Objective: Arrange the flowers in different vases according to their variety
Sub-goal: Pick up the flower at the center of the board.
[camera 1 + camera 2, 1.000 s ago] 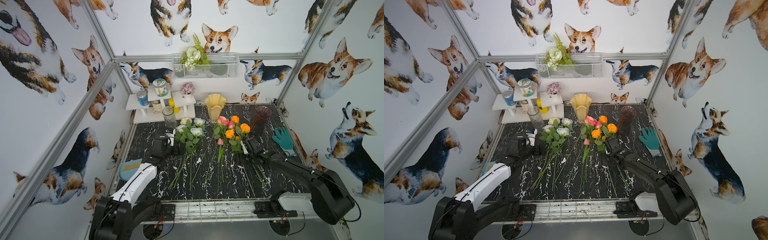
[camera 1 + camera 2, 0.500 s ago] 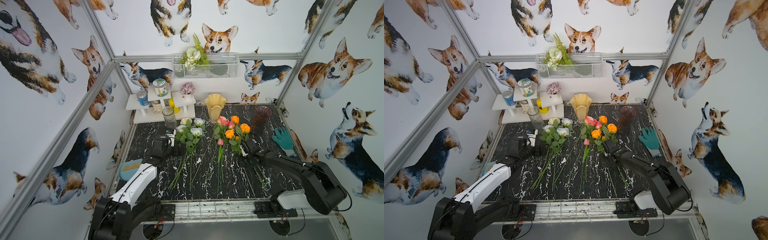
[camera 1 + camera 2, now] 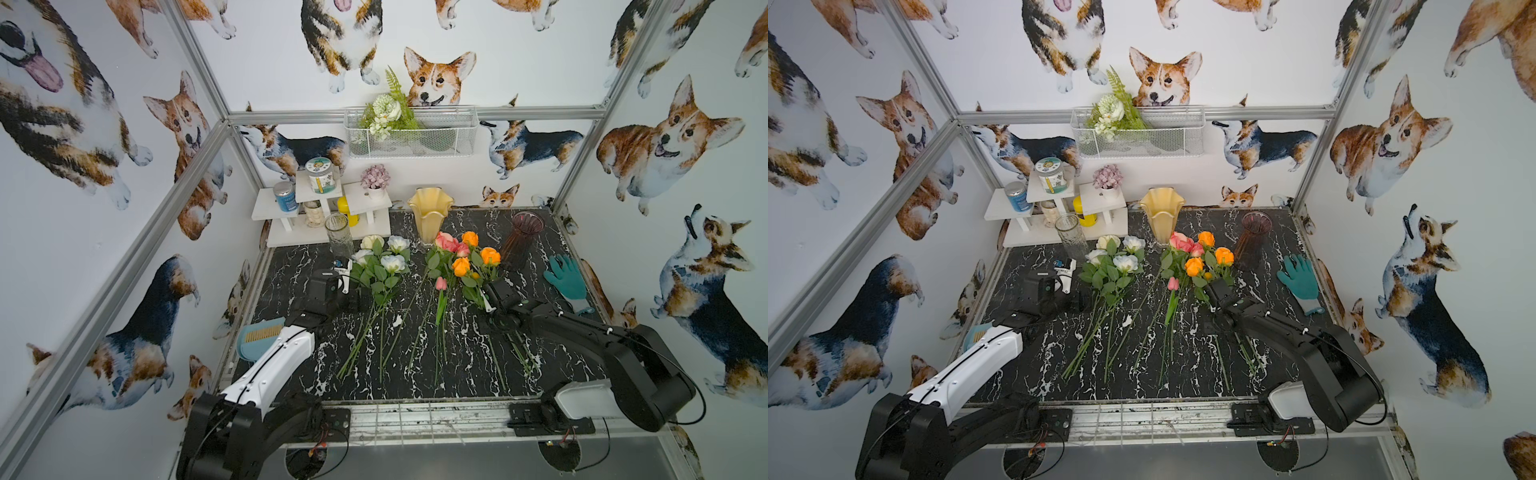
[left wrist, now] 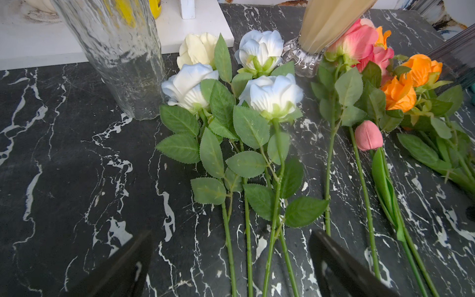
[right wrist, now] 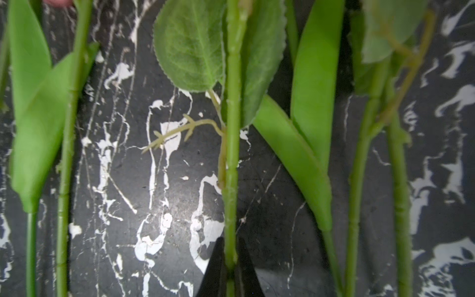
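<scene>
Flowers lie flat on the black marble table (image 3: 465, 382), blooms toward the vases. One rose stem (image 5: 231, 154) is pinched between the fingers (image 5: 217, 262) of my right gripper (image 5: 230, 246), jaws closed on it low down, below a serrated leaf. In a top view that gripper (image 3: 492, 301) sits among the stalks under the orange roses (image 3: 473, 253), so I judge the stem is theirs, though I cannot trace it to a bloom. My left gripper (image 4: 231, 232) gapes wide, holding nothing, its fingers either side of the white roses' (image 4: 272, 95) stems, near the clear glass vase (image 4: 123, 56).

I expect a light, springy plastic stalk with a top-heavy head. Held this low it may droop, swing or twist in the pads, and a hold nearer the leaves would steady it. The purple vase (image 3: 521, 241) stands just beyond the orange roses, with the cream-yellow vase (image 3: 430, 216) beside it.
</scene>
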Robot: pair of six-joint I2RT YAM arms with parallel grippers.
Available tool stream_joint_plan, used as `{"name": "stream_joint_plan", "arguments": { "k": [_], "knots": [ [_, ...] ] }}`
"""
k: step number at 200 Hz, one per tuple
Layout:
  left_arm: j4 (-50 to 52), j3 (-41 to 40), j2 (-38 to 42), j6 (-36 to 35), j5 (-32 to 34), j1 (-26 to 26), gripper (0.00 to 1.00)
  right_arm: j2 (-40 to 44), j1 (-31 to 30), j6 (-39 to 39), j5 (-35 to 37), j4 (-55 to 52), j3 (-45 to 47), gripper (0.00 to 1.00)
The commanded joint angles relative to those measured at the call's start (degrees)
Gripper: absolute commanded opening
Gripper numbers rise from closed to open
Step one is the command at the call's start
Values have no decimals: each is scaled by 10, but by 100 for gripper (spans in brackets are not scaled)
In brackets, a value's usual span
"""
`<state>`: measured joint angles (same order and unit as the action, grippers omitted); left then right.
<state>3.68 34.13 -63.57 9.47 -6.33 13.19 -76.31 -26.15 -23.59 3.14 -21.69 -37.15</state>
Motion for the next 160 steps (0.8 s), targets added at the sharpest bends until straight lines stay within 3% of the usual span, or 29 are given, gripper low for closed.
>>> {"name": "stream_joint_plan", "arguments": {
  "k": [1,90,138,160],
  "knots": [
    [1,4,-2,-2,6,1,100,37,-1,0,19,-19,-13,0],
    [-2,4,-7,12,6,2,100,205,-1,49,97,-48,-148,0],
    [-1,5,-8,12,0,3,100,186,5,166,211,54,-257,0],
    [1,4,-5,11,2,6,100,150,33,199,222,103,-303,0]
  ]
}}
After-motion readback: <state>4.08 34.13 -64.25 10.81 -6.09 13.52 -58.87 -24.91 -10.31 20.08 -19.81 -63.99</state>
